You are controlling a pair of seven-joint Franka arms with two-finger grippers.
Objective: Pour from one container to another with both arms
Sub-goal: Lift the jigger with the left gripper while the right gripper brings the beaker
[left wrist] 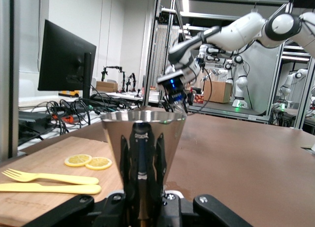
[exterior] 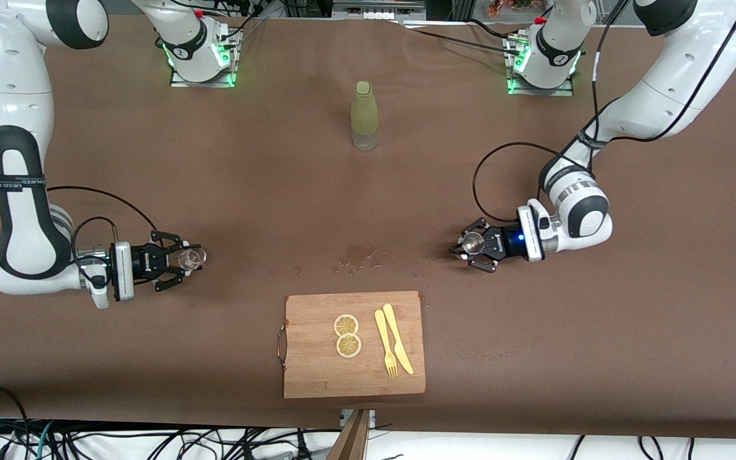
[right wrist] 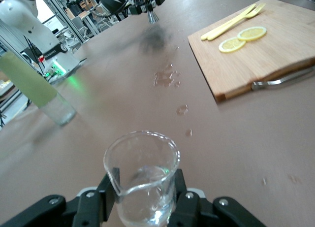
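The brown worktop (exterior: 598,319) is being shared by a wooden cutting board (exterior: 317,370) at its camera edge and a green bottle (exterior: 364,115) between the arm bases; a metal cone cup (exterior: 472,242) is being pinched upright in the left gripper (exterior: 475,249) jaws near the left arm's end; a clear glass beaker (exterior: 191,257) is being clamped in the right gripper (exterior: 179,260) jaws near the right arm's end; spilled drops (exterior: 361,259) are being shown between them.
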